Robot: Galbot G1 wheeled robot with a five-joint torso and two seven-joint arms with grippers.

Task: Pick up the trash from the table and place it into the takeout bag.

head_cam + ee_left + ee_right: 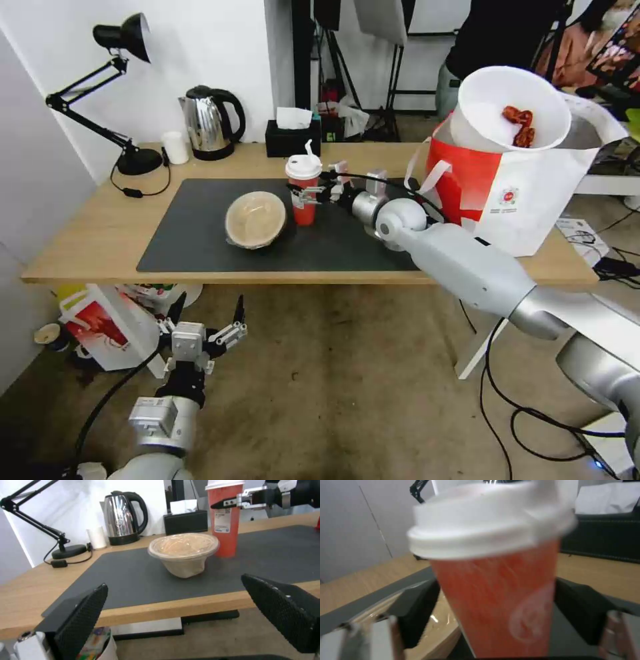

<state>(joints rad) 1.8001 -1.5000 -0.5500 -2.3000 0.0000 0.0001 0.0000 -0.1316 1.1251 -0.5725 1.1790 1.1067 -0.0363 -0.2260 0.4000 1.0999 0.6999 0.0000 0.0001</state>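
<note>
Right gripper (305, 194) at red paper cup (304, 189) on dark mat (200, 233), jaws straddling it, contact unclear. Left gripper (206, 319) below table (87, 233) edge, jaws spread.

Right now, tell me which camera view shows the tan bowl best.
The left wrist view: the tan bowl is whole there, side-on, film-covered, beside the red cup. The head view gives it from above, smaller. The right wrist view catches just a sliver behind the cup.
</note>
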